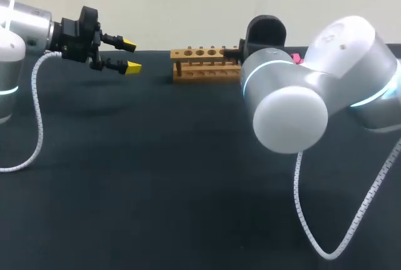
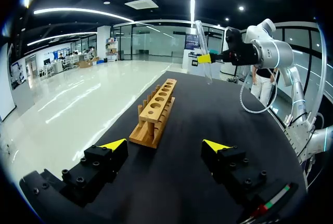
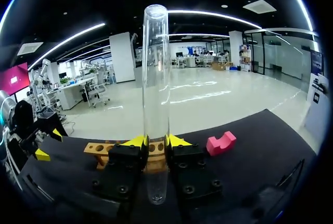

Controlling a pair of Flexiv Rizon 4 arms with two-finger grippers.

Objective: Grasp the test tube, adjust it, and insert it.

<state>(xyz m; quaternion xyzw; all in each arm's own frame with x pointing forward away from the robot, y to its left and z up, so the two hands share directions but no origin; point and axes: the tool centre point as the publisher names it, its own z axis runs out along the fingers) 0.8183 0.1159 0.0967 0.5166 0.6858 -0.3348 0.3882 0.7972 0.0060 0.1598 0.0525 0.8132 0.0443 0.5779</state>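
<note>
The right tool (image 3: 156, 142) is clamped on the test tube (image 3: 156, 68), a yellow-tipped finger on either side of the clear glass a little below its middle; the tube stands nearly upright, its open mouth uppermost, and most of its length rises above the fingers; in the left wrist view it hangs in the air above the surface (image 1: 156, 170), near the right end of the wooden rack (image 1: 205, 63) and not touching it. The rack lies lengthwise along the far edge of the surface, about midway along that edge, its row of round holes facing up; none of the holes that show holds anything. A pink block (image 3: 220, 143) lies on the surface near the far edge, to the right of the rack and apart from it. The left tool (image 1: 130, 56) hangs above the far left part of the surface, its fingers spread wide with nothing between them, pointing toward the rack; the right arm (image 1: 313, 88) hides its own tool in the head view.
</note>
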